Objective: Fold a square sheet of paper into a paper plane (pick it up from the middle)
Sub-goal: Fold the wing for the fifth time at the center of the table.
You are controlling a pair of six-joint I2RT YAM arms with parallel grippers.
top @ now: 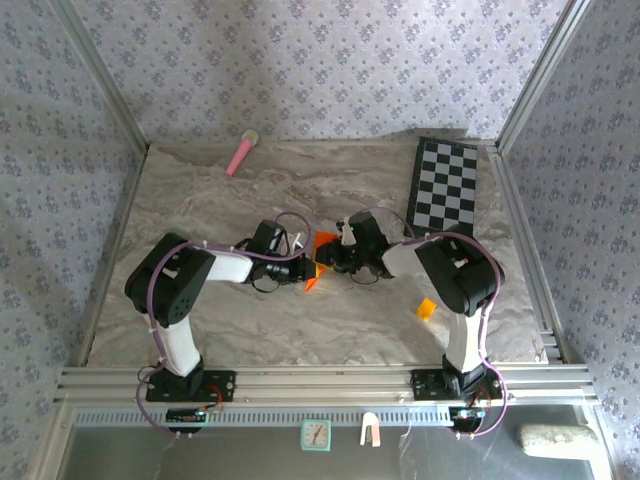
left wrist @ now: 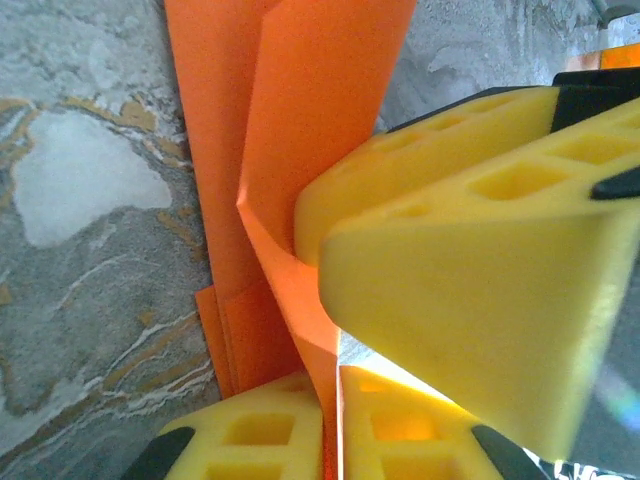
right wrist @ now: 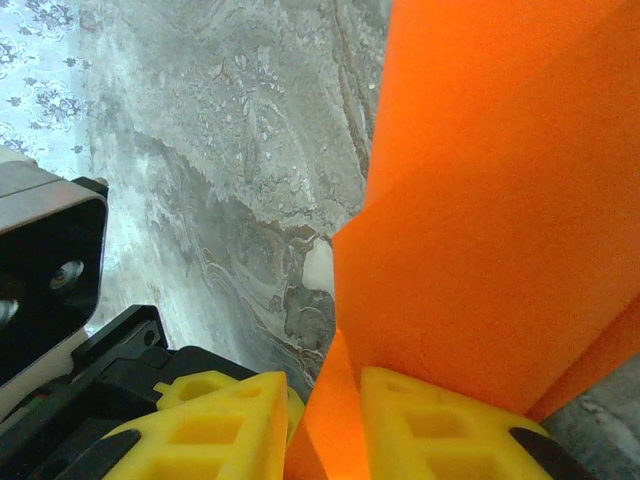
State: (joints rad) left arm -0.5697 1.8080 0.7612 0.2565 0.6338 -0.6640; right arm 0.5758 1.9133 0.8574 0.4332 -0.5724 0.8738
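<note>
Left gripper (left wrist: pixel 331 438), right gripper (right wrist: pixel 325 432) around paper (left wrist: pixel 320 120)

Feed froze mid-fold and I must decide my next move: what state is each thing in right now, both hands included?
Orange paper: partly folded, creased, between the fingers of both hands.
Left hand: opening around the orange paper.
Right hand: part open around the orange paper.
Pink stick: lying free at the back.
Checkerboard: lying flat, far right.
Small block: resting free, near right.
</note>
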